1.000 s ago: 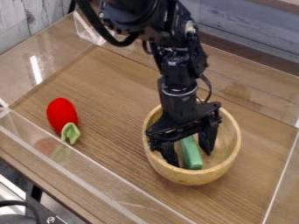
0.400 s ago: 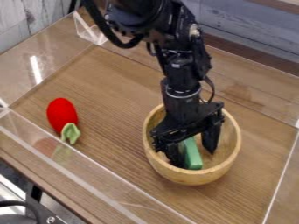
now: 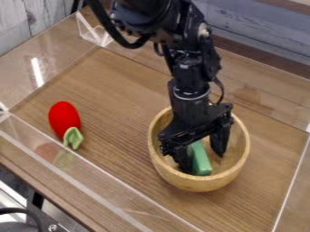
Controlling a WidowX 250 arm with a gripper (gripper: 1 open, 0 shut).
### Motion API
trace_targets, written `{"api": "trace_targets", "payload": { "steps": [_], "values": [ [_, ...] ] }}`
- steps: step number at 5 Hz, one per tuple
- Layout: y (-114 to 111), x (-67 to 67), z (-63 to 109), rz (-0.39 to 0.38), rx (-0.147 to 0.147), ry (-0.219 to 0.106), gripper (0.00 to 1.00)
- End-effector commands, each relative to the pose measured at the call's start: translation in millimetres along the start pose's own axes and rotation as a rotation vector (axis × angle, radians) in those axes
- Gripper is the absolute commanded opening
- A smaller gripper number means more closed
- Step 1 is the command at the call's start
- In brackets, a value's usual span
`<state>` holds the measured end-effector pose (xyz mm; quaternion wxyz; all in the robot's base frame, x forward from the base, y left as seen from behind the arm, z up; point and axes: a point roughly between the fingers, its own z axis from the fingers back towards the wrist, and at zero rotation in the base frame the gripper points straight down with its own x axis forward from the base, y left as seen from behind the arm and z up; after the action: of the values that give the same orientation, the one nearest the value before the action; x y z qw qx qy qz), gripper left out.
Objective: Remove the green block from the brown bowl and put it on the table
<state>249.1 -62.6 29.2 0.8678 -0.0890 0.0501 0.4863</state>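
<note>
I've got the gripper (image 3: 195, 145) down inside the brown bowl (image 3: 198, 150), jaws spread wide astride the green block (image 3: 198, 160) so they can close across it. Nothing grasped yet. Bench (image 3: 121, 100) beside the bowl is free for the drop.

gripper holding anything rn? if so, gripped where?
Nothing is held. The gripper is down inside the brown bowl with its jaws open on either side of the green block, which lies in the bowl, not yet clamped.
</note>
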Motion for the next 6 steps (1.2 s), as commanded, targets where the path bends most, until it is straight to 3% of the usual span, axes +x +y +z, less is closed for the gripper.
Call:
{"api": "trace_targets", "payload": {
  "steps": [1, 4, 5, 6],
  "values": [
    [-12.6, 1.6, 8.3, -0.013, -0.040, -0.024, 1.00],
    [-17.0, 2.5, 7.8, 0.004, -0.053, -0.035, 1.00],
    [-16.9, 2.9, 5.9, 0.008, -0.053, -0.034, 0.00],
    [-17.4, 2.3, 12.0, 0.016, -0.056, -0.029, 0.00]
  ]
}}
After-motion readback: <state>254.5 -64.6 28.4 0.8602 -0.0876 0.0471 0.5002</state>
